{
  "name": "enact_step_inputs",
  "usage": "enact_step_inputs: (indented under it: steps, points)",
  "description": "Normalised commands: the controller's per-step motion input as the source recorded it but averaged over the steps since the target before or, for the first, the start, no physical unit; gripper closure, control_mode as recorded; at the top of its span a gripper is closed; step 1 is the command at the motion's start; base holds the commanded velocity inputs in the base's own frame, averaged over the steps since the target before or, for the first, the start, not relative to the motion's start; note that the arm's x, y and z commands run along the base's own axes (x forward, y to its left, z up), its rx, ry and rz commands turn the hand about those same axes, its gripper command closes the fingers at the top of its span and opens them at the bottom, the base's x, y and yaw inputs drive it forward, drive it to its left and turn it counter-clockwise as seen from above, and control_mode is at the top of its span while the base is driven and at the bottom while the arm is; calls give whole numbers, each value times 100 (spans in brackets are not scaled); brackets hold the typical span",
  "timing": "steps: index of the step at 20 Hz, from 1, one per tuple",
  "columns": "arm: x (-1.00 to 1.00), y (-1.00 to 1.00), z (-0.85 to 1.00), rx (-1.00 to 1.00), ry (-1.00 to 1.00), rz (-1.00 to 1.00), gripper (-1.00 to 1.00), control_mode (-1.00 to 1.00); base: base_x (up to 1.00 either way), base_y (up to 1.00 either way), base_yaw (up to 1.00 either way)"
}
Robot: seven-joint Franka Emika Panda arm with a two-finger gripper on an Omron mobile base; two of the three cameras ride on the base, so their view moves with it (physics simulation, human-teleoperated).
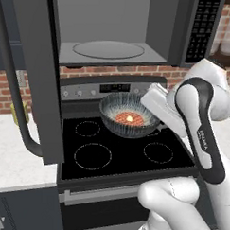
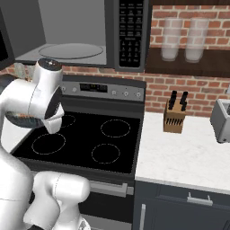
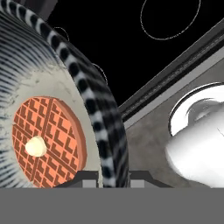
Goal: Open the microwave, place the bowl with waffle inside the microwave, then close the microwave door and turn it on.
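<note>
The microwave (image 1: 116,27) hangs over the range with its light grey inside and glass turntable (image 1: 109,49) showing. The microwave door (image 1: 38,75) is swung wide to the left, its bar handle (image 1: 18,101) facing me. Above the stove's back burners hangs the blue-grey and white streaked bowl (image 1: 127,116), lifted clear of the stove top and below the microwave's opening. In the bowl lies the orange waffle (image 1: 129,118) with its pale dab. My gripper (image 1: 153,117) is shut on the bowl's right rim. In the hand view the rim (image 3: 94,109) runs down between the fingertips (image 3: 84,177), with the waffle (image 3: 46,142) to the left.
The black stove top (image 1: 115,152) lies under the bowl, its knob panel (image 2: 110,91) behind. The keypad strip (image 2: 130,31) is on the microwave's right. On the right counter (image 2: 179,157) stand a knife block (image 2: 174,114) and a toaster (image 2: 221,119). Glass jars (image 2: 173,40) sit on a shelf.
</note>
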Motion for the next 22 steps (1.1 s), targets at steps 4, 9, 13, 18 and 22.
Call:
enact_step_inputs:
  steps: [4, 9, 13, 18, 22]
  points:
    - [-37, -47, 82, 0, -5, -14, 100, -100, 0, 0, 0]
    - [-36, -5, 89, 0, -4, -2, 100, -100, 0, 0, 0]
    - [-21, 0, 88, 0, -5, -1, 100, -100, 0, 0, 0]
    - [14, 0, 45, 0, -13, -7, 100, -100, 0, 0, 0]
    - [53, 5, 12, -1, -15, -9, 100, -100, 0, 0, 0]
